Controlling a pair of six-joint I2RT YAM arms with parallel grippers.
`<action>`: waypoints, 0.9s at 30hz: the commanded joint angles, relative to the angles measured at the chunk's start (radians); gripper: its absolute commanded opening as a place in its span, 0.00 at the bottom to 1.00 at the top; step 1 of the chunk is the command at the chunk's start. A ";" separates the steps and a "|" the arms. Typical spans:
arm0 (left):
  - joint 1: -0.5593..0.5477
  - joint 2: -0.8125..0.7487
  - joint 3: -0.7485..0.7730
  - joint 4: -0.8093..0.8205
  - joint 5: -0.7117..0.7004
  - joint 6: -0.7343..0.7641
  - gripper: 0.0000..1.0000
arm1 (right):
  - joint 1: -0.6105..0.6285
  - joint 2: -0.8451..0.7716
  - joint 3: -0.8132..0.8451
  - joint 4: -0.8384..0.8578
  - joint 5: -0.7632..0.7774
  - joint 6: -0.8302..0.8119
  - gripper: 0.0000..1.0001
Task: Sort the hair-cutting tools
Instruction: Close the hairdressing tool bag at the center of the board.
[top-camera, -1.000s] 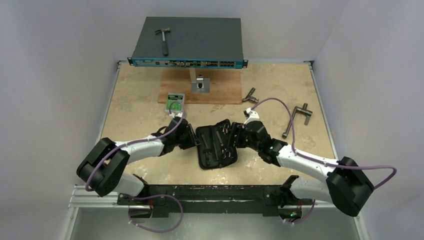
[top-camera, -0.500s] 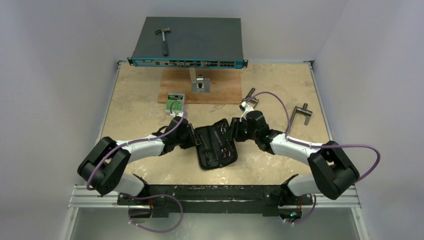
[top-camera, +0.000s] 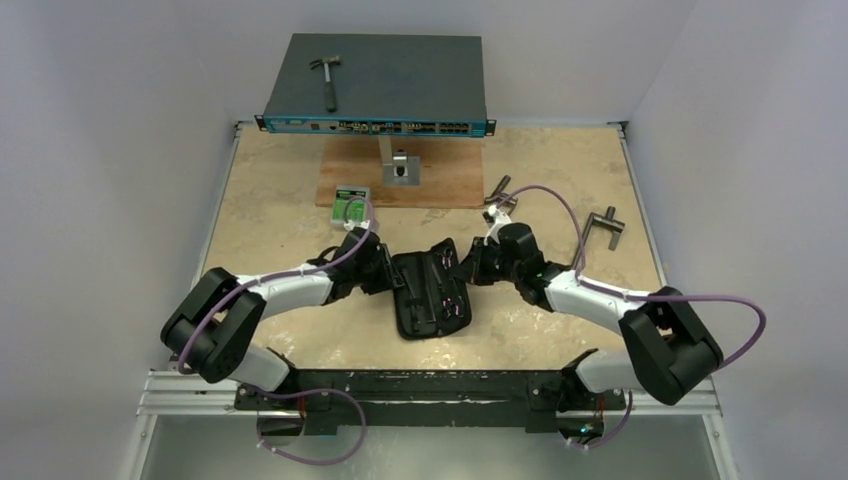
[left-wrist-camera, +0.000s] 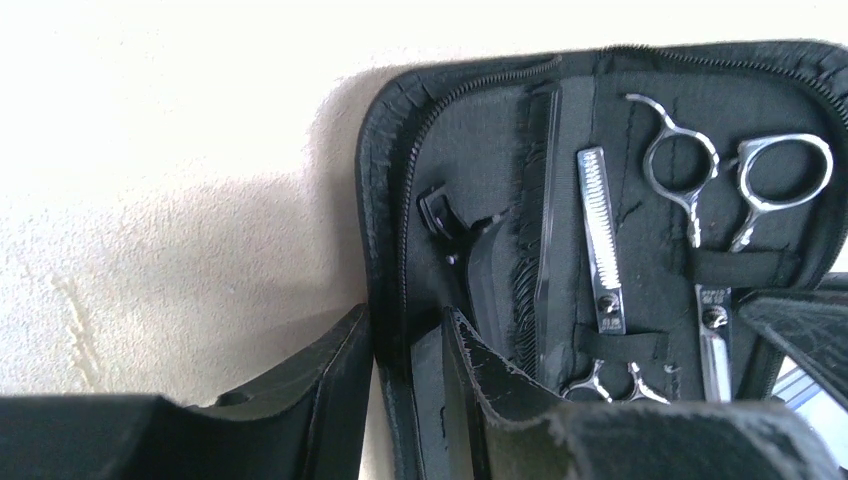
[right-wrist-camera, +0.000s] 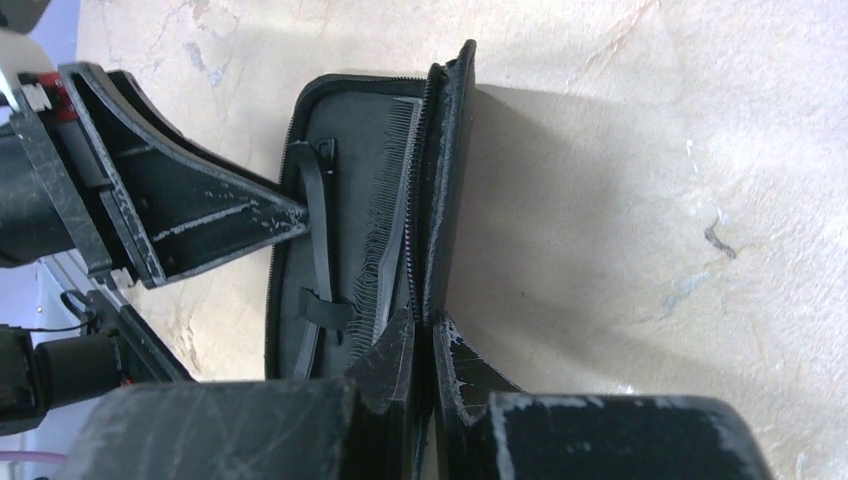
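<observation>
Since a second ago your right fingers (right-wrist-camera: 395, 362) have tipped the right flap of the black case (top-camera: 428, 300) up on edge, so the case looks narrower on the table (top-camera: 280, 220). The right fingers are almost closed, pinching that flap's zipper rim, and your left fingers (left-wrist-camera: 440, 390) sit slightly apart, straddling the case's left rim. Scissors (left-wrist-camera: 700, 180), comb (left-wrist-camera: 548, 220) and clip (left-wrist-camera: 450, 220) lie strapped inside the case.
</observation>
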 joint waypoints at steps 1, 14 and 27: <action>0.008 0.011 0.068 0.014 0.008 0.035 0.30 | 0.003 -0.075 -0.051 0.050 -0.034 0.052 0.00; -0.017 -0.225 0.059 -0.087 -0.074 0.139 0.34 | 0.002 -0.369 -0.244 -0.015 0.294 0.427 0.00; -0.503 -0.305 -0.021 -0.168 -0.371 0.289 0.34 | 0.003 -0.350 -0.274 0.020 0.346 0.595 0.00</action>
